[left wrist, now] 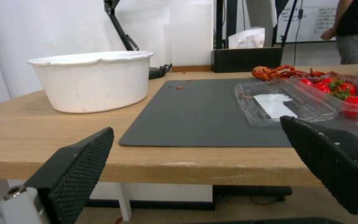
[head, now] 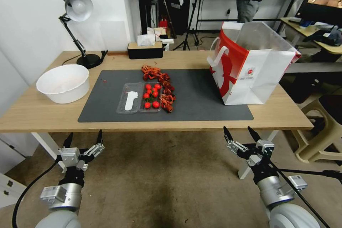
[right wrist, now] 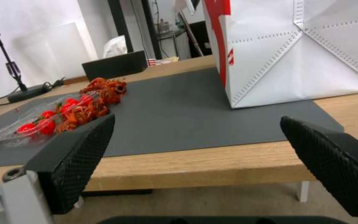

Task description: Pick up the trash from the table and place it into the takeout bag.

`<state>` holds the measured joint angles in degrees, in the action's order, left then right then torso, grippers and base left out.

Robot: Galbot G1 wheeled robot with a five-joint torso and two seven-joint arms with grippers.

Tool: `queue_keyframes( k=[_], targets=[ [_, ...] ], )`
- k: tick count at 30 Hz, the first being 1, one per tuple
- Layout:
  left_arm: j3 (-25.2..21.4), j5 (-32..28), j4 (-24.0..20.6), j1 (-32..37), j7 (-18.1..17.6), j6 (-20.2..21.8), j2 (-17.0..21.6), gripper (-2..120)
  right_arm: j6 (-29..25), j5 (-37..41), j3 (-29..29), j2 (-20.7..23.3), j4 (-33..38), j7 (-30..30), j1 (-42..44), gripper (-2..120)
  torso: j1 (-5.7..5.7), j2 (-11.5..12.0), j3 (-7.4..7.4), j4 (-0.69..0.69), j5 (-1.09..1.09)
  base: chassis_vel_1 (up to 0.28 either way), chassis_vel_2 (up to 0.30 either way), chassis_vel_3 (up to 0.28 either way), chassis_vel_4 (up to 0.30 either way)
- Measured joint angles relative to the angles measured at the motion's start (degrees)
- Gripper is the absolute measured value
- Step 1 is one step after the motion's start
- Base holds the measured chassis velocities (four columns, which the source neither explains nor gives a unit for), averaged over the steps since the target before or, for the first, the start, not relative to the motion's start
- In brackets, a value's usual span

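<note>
One takeout bag (head: 256,67), perhaps eight tomatoes (head: 151,94), two spread hands

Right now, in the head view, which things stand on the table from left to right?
White bowl → desk lamp → clear plastic tray with a white utensil → cherry tomatoes → red crayfish shells → takeout bag. The black tissue box sits farther back, so I leave it out.
</note>
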<state>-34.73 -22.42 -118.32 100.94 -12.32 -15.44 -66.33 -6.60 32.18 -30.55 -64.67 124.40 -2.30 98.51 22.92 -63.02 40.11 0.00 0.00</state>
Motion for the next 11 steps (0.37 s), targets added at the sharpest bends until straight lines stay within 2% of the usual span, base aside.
queue_keyframes(
  k=[11],
  targets=[
    [0.0, 0.0, 0.0, -0.1, 0.0, 0.1, 0.0, 100, 0.0, 0.0, 0.0, 0.0, 0.0, 0.0, 0.1, 100, 0.00, 0.0, 0.00, 0.00, 0.00, 0.000, 0.000, 0.000, 0.000]
  ],
)
